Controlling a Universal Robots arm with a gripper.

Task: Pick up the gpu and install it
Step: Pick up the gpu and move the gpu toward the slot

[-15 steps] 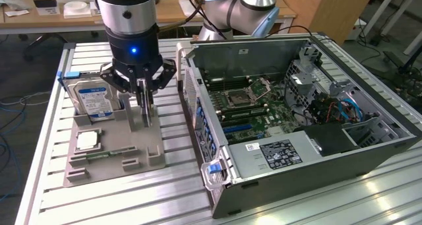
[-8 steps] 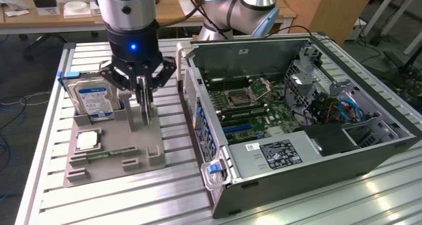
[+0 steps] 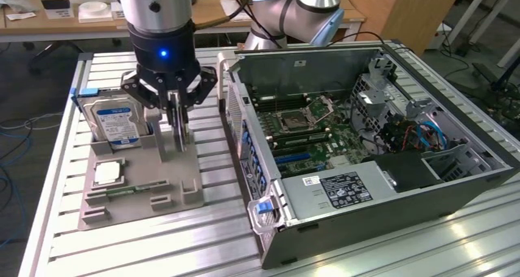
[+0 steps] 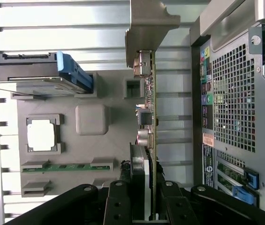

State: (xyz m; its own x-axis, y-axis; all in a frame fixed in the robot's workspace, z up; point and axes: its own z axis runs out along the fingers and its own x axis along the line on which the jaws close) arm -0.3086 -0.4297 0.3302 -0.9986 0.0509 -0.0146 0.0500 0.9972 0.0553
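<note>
Exterior view: my gripper point(image 3: 177, 111), closed on the gpu point(image 3: 180, 137). The card stands on edge at the grey tray point(image 3: 145, 160), between the drive point(image 3: 114, 122) and the open case point(image 3: 366, 223). Same tray: processor point(image 3: 108, 172), memory stick point(image 3: 130, 190).

Wrist view: gpu point(image 4: 153, 108) edge-on, pale bracket point(image 4: 146, 28) at the far end, clamped between my fingers point(image 4: 138, 173). Beyond it: tray point(image 4: 116, 140), drive point(image 4: 38, 84), processor point(image 4: 41, 135), memory stick point(image 4: 66, 167). Case point(image 4: 230, 93) rear grille just beside the card.

arm vertical, gripper point(image 3: 176, 111) pointing straight down (clamped on gpu point(image 3: 180, 138))
</note>
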